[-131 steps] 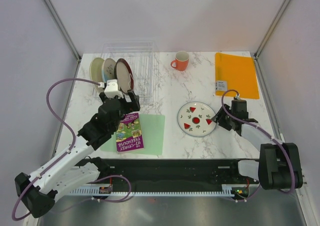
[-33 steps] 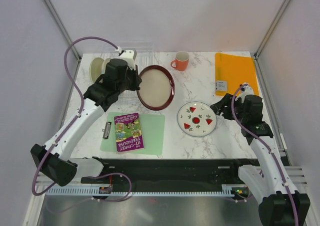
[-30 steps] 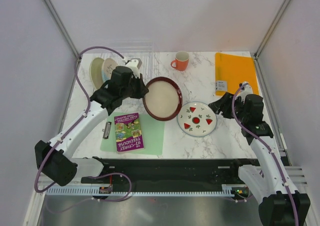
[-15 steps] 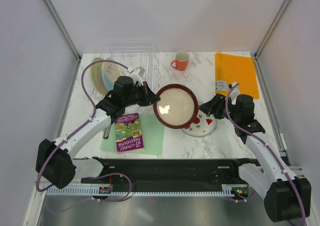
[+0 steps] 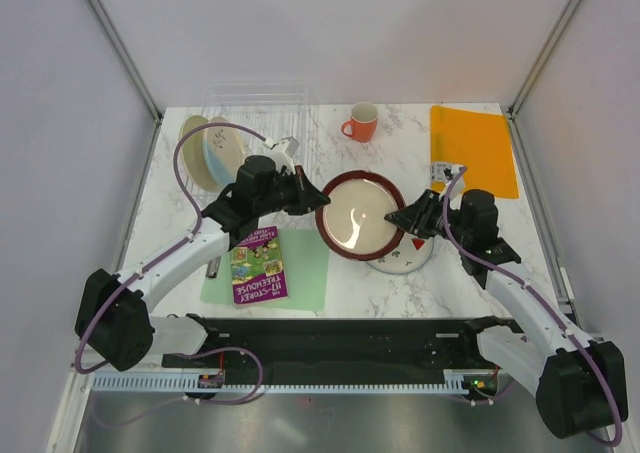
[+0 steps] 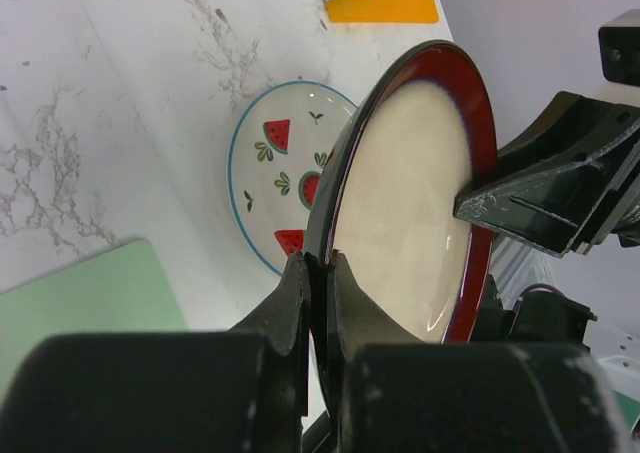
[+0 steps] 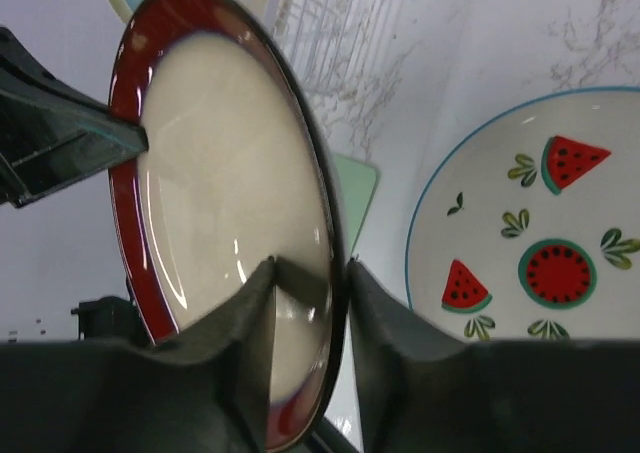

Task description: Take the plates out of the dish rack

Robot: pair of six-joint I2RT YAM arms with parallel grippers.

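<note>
Tools of both arms meet on one plate over the middle of the worktop (image 5: 400, 153); items are read from the left.

Far left: the dish rack (image 5: 258, 101), clear plastic whose ribs and outline are hard to make out against the marble. At its left end two plates stand on edge. The pale yellow-green plate (image 5: 190, 133) is outermost and the blue-and-cream plate (image 5: 218, 155) is just beside it. Both are crossed by the left arm's cable (image 5: 205, 130). Which slots they occupy cannot be told.

Near left: a purple book (image 5: 258, 265) lies on a light green mat (image 5: 305, 268). A small dark object (image 5: 213, 263) at the mat's left edge is partly hidden by the arm.

Left tool (image 6: 318, 263): jaws clamped tight on the left rim of the dark-red-rimmed plate (image 5: 358, 218), which hangs tilted above the worktop, beige face up.

Right tool (image 7: 308, 268): its fingers straddle the same plate's right rim, partly closed. Whether they press on it cannot be told.

Beneath the held plate, the watermelon plate (image 7: 520, 233) lies flat on the worktop. In the top view its left and far parts are hidden by the held plate.

Far, right of centre: an orange mug (image 5: 360, 123) stands upright.

Far right: an orange sheet (image 5: 478, 143) lies flat, with a small white tag (image 5: 443, 171) at its near left edge; the tag's print is too small to read.
</note>
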